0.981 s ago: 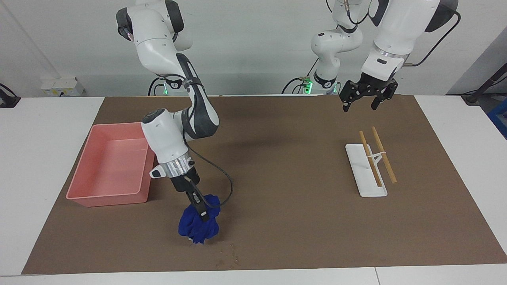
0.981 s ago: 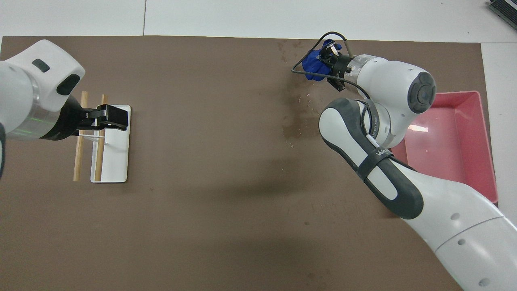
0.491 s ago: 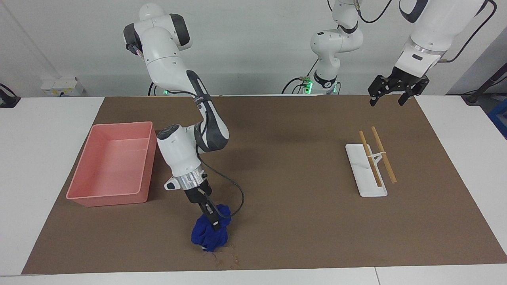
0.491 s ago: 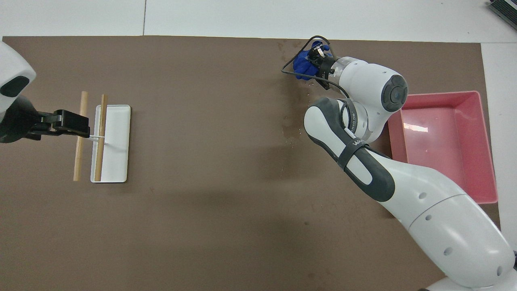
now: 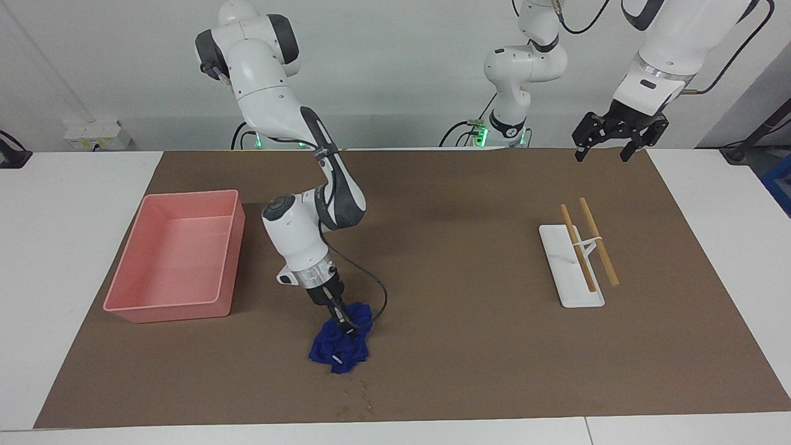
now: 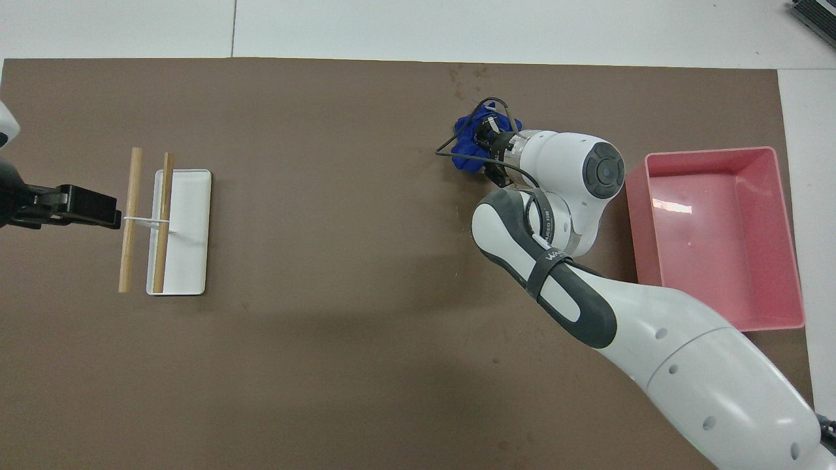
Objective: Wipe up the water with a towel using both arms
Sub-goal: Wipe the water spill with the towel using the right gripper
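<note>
My right hand (image 5: pixel 338 321) pinches the towel (image 5: pixel 342 346) against the mat (image 5: pixel 469 346), near its outer edge; my left hand (image 5: pixel 609 145) hangs open over the mat's side.

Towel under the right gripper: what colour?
Deep royal blue, plain; the towel shows best in the facing view, bunched on the brown mat.

White jointed arms (image 5: pixel 272 93), black cables
</note>
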